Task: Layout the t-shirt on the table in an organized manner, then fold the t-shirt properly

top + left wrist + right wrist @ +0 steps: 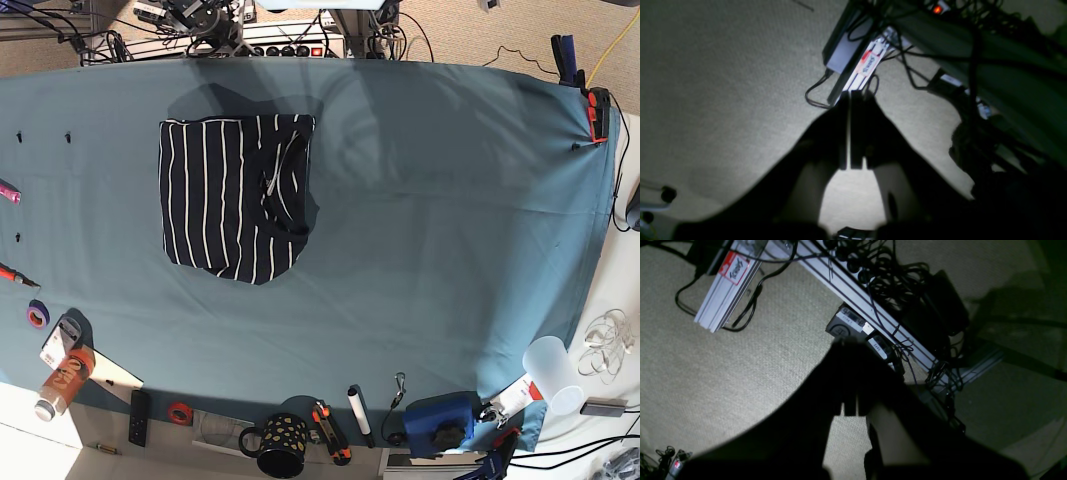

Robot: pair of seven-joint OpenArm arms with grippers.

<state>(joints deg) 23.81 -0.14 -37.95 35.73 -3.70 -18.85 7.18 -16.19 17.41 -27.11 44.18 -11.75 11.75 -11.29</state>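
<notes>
The t-shirt (235, 195), dark navy with thin white stripes, lies folded into a compact rectangle on the upper left of the teal table (440, 200). No gripper is over the table in the base view. In the left wrist view my left gripper (850, 96) is a dark silhouette, fingers pressed together with a hairline gap, empty, over carpet. In the right wrist view my right gripper (848, 342) is also shut and empty, over carpet and cables.
Along the table's near edge stand a spotted mug (281, 446), a bottle (63, 382), tape rolls, a marker (357, 412), a blue box (441, 420) and a white cup (551, 372). Aluminium rails (726, 283) and cables (887, 280) lie on the floor below the grippers.
</notes>
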